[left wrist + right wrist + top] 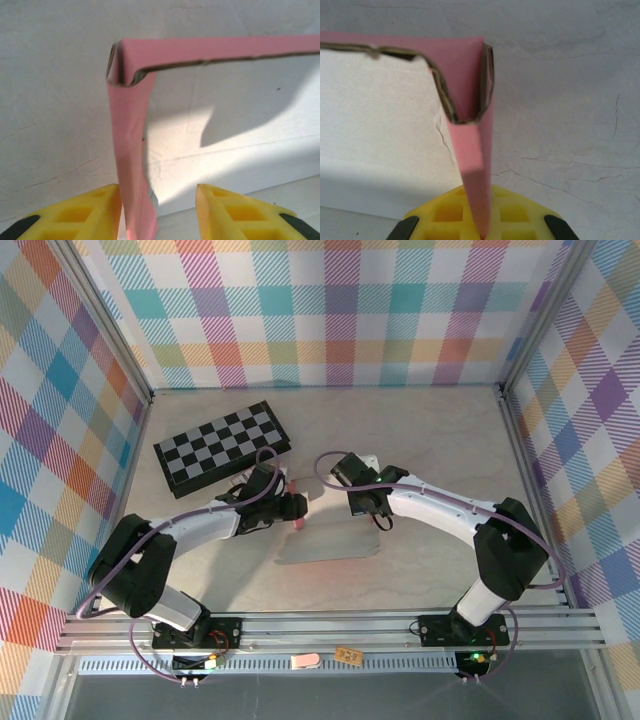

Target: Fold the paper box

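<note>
**paper box partly raised, two far corners formed**

the paper box (325,548) lay near the middle of the bench (440,440), a little toward the near edge. its pale reverse side faced up, and most of the sheet appeared flat. the arms were apart, at its left and right side walls.

in the left wrist view, a pink wall ran across the top and a second wall came down from it, with the corner tucked over on itself. the right wrist view showed a similar corner, doubled so that the raw brownish cut edges showed inside the fold.

the left gripper (293,508) (156,192) stood open astride the side wall of the paper box (130,150). that wall leaned against one yellow finger and stood clear of the other. the right gripper (372,510) (480,210) looked closed on the paper box (470,150), with yellow fingers against both faces of the pink strip.

the fold seemed early to midway. the far wall and its corners were up, while the near walls and flaps had yet to be raised and locked. whether any tab was seated could not be told.

the card was thin and matte, pink outside and chalky grey-white inside, and the wall by the left gripper was slightly buckled. it would probably spring back if let go. the bench was pale, with fine crack-like lines. a black-and-white chessboard (222,447) lay toward the far left corner, apart from the box.
</note>
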